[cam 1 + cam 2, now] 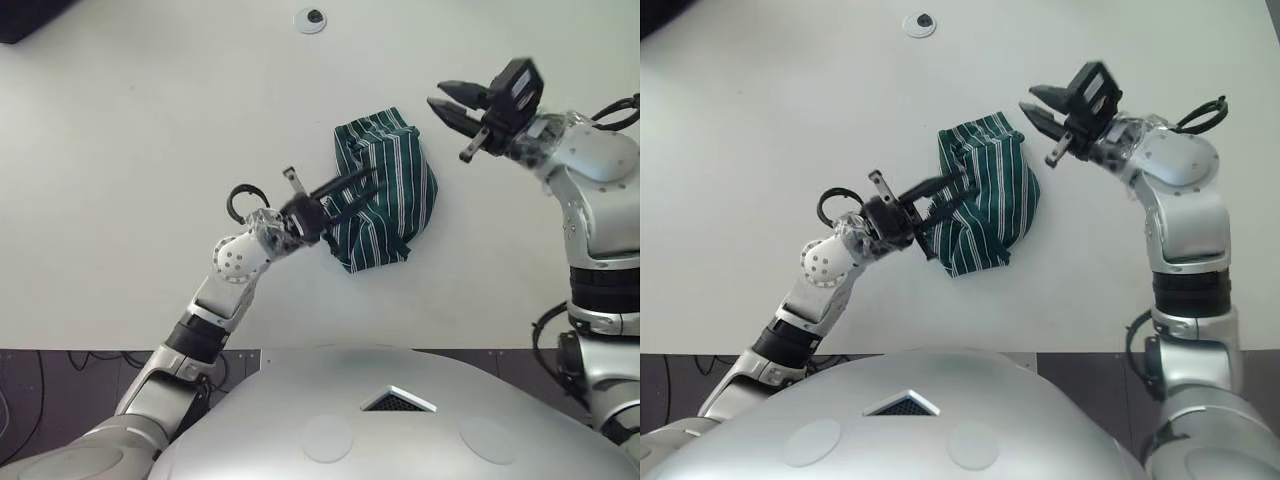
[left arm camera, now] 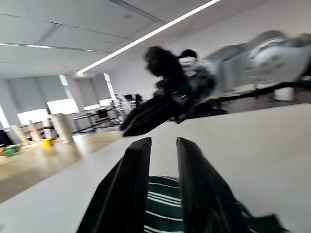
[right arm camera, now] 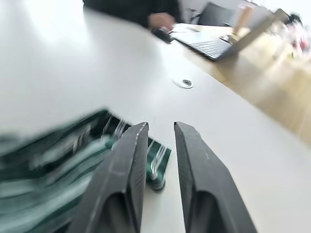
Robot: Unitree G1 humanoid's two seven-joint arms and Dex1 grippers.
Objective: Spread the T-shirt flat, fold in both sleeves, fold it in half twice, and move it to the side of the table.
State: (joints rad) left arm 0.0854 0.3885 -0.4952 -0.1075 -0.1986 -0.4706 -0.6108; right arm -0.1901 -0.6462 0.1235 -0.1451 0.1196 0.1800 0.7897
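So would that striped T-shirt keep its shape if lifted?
Probably not: the striped T-shirt lies in a rumpled bundle, so it would likely sag and unfold. Thin cloth, so probably light. It might slide on the smooth table.

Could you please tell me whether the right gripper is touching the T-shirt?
Apart. The left eye view shows a strip of bare table between the open fingers of the right gripper and the nearest corner of the T-shirt.

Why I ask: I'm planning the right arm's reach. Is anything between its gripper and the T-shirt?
Nothing visible does. The right gripper hangs open just off the far corner of the T-shirt, with only bare table between them. The left gripper is at the shirt's opposite edge, out of that path.
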